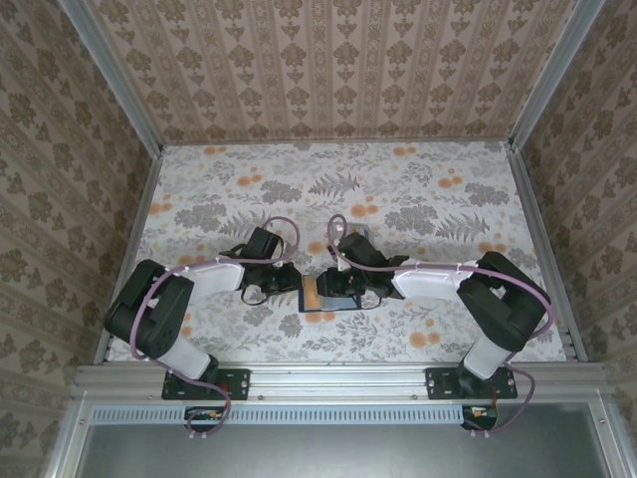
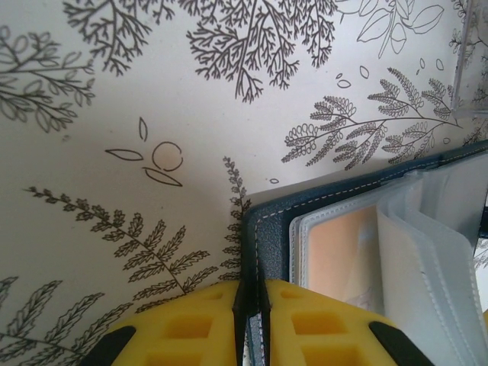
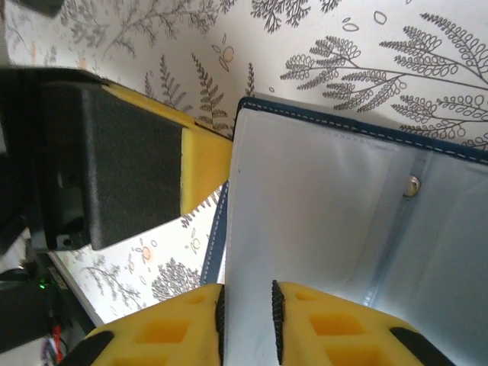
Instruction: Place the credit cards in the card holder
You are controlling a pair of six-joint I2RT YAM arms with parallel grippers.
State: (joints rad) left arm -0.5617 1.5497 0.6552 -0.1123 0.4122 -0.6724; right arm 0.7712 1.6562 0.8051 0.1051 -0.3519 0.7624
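Nearest the left wrist lens, at 6 o'clock, the left gripper (image 2: 250, 324) is seen with its yellow, waffle-moulded fingers (image 2: 191, 332) pressed together on the stitched navy cover of the card holder (image 2: 268, 236), which is held edge-on between them. From 3 to 5 o'clock the holder is spread open. Soft, cloudy clear sleeves (image 2: 427, 236) with sewn borders are fanned out, and an orange-tan card (image 2: 339, 244) is seen through the innermost sleeve, lying flat inside it. The table (image 2: 191, 114) is covered by a matt cream sheet printed with fine fern outlines, and the corner of a hard clear plastic piece (image 2: 473, 69) is caught at 2 o'clock. In the right wrist view the right gripper (image 3: 248, 324) is found at 6 o'clock, its yellow fingers faced with black ribbed pads (image 3: 220, 313). A smooth, pale lining leaf of the card holder lies between them as they close and rises toward 12 o'clock. The leaf is edged in navy with white stitching, and a small round metal snap stud (image 3: 412, 185) is set in it at 3 o'clock. The left gripper, yellow-tipped on a blocky black body, is seen at 9 o'clock against the holder's corner. From above, the card holder (image 1: 323, 307) is seen low of centre on the floral table, with the left gripper at its 9 o'clock side, the right gripper at its 3 o'clock side, and the orange-tan card (image 1: 312, 292) as a small rectangle between them.
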